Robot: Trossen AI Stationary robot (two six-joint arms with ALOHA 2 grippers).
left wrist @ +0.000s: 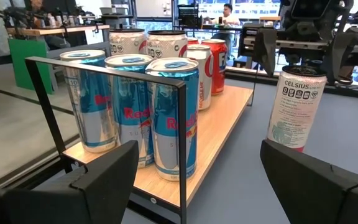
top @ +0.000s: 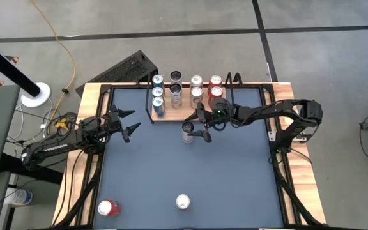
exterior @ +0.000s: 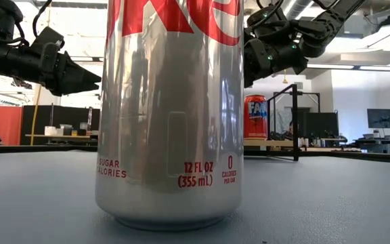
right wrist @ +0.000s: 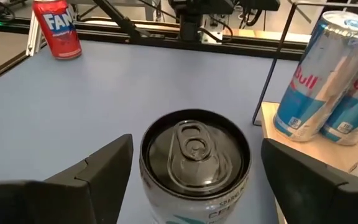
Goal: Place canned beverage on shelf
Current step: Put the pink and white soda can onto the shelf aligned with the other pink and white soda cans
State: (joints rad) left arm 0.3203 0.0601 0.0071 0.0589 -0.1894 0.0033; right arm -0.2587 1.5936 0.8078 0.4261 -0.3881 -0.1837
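A slim white Celsius can (right wrist: 194, 165) with a dark top stands upright on the grey-blue tabletop, just in front of the shelf (top: 171, 117). My right gripper (top: 197, 126) is open around its top. One finger stands on each side, and a gap shows on both sides in the right wrist view. The shelf, a light-wood board (left wrist: 219, 121) in a black rail frame, sits at the table's far middle. It holds blue Red Bull cans (left wrist: 166, 118) and several other upright cans. My left gripper (top: 133, 122) waits open at the table's left, level, facing the shelf.
A red Fanta can (top: 108, 207) stands near the table's near left corner. A silver cola can (top: 183, 202) stands at the near middle and fills the low view. Open tabletop lies between these and the shelf. Black frame rails (top: 280, 160) run along the table's sides.
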